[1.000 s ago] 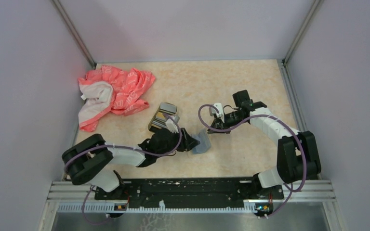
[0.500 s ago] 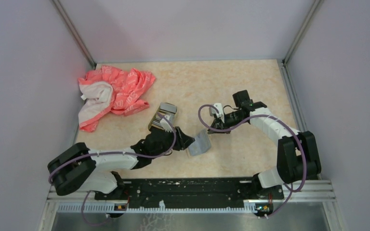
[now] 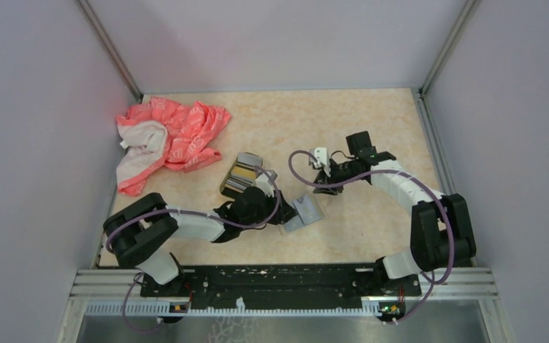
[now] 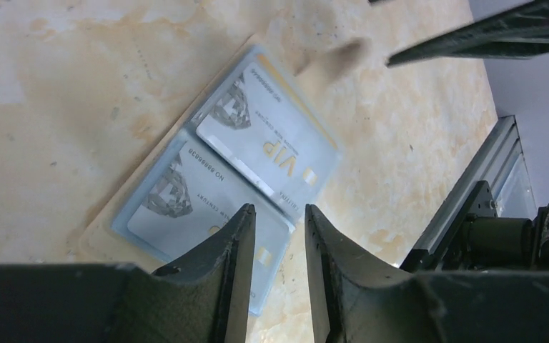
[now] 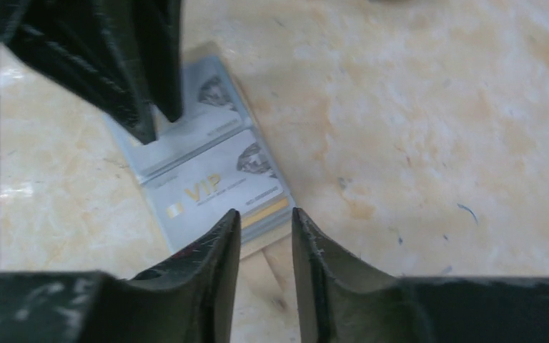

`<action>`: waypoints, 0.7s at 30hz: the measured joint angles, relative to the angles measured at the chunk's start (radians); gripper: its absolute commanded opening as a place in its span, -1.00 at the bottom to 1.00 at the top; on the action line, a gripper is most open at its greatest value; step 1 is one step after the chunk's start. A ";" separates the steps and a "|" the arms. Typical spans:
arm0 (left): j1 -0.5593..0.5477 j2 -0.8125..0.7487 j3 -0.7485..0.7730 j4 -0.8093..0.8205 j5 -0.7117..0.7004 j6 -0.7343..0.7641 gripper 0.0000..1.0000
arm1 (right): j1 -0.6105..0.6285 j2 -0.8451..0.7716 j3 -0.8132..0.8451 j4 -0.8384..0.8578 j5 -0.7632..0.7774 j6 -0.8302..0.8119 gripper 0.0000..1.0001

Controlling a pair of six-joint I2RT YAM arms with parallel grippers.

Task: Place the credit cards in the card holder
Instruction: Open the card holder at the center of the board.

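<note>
The open card holder, with silvery plastic credit cards (image 4: 257, 143) in its clear pockets, lies flat on the beige tabletop (image 3: 314, 121). My left pincer (image 4: 279, 214) and right pincer (image 5: 264, 218), both narrowly spread, flank opposite edges. The gold-rimmed tin box of cards sits nearby.

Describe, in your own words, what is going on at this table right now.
Two robot arms meet over the open card holder lying flat on the table. The left gripper and the right gripper sit at opposite edges of the holder, jaws slightly apart, neither holding a card. The box of cards sits apart, just beyond the left gripper.
</note>
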 measured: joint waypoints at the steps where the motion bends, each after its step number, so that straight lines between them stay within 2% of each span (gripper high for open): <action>1: 0.000 0.011 0.010 0.004 0.008 0.003 -0.24 | 0.000 -0.001 -0.003 0.028 0.033 0.027 -0.23; 4: 0.000 0.038 0.032 0.017 0.037 0.006 -0.24 | -0.006 -0.018 -0.030 0.112 0.115 0.096 -0.07; 8: 0.000 0.043 0.019 0.061 0.054 0.006 -0.24 | -0.013 -0.097 -0.072 0.145 0.098 0.113 -0.11; 13: 0.000 -0.088 -0.111 0.135 0.043 0.021 -0.01 | 0.014 -0.081 -0.072 0.035 -0.028 -0.079 -0.30; 17: 0.000 -0.204 -0.153 0.135 0.010 0.026 0.07 | 0.085 -0.006 -0.072 -0.015 -0.003 -0.163 -0.34; 21: 0.000 -0.253 -0.191 0.140 -0.010 0.014 0.12 | 0.136 0.027 -0.075 -0.026 0.044 -0.200 -0.33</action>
